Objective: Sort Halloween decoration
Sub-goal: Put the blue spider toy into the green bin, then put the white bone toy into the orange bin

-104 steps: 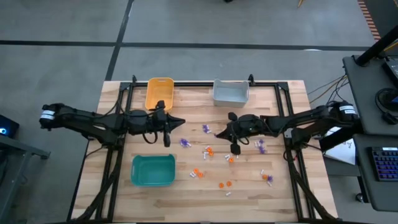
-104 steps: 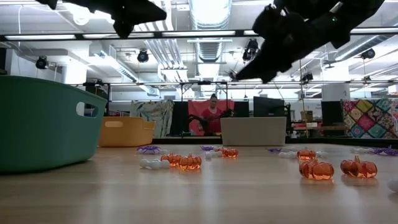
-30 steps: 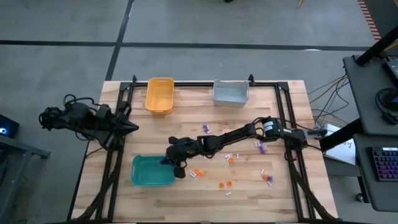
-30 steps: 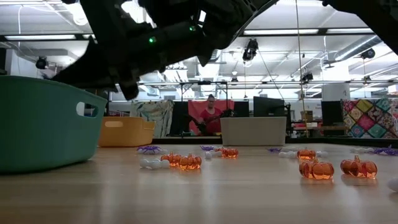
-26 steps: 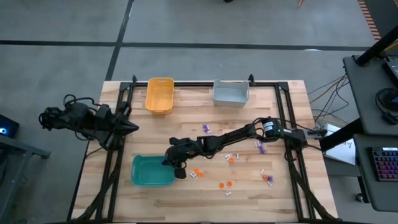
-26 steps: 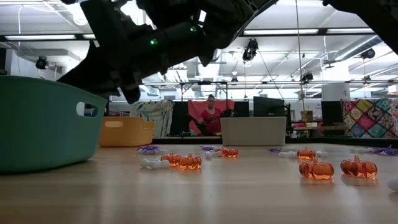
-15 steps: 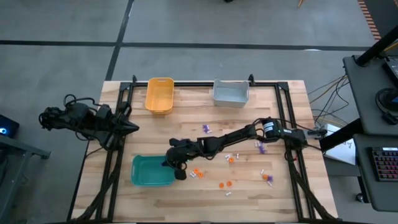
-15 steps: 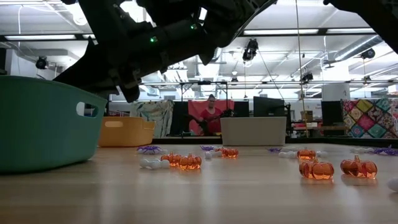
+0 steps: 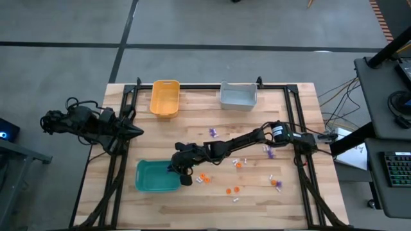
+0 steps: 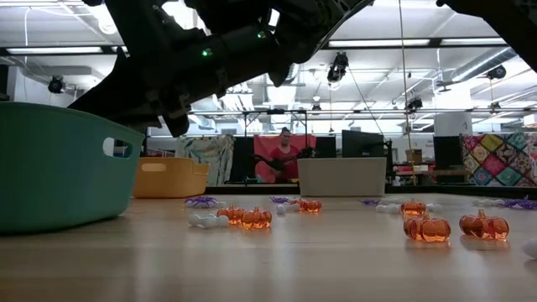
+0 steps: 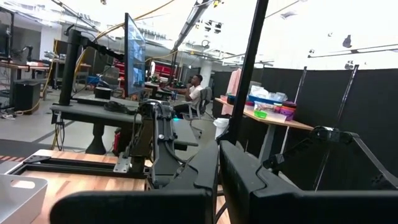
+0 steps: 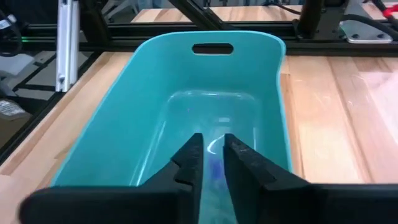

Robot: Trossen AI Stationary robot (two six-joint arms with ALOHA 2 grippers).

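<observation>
Release looks under way: your right hand (image 12: 211, 155), low centre over the teal bin (image 12: 155, 81), has just parted its fingers slightly above a purple trinket (image 12: 214, 169). Left hand (image 9: 136, 131) idles pinched together, mid-left. Remaining trinkets (image 9: 232, 190) litter the counter (image 9: 302, 205).

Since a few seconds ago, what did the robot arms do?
The right gripper moved from the table's middle to over the teal bin, its fingers now slightly apart with something purple between them. The left gripper pulled back to the table's left edge, shut. Bins and scattered trinkets stayed put.
</observation>
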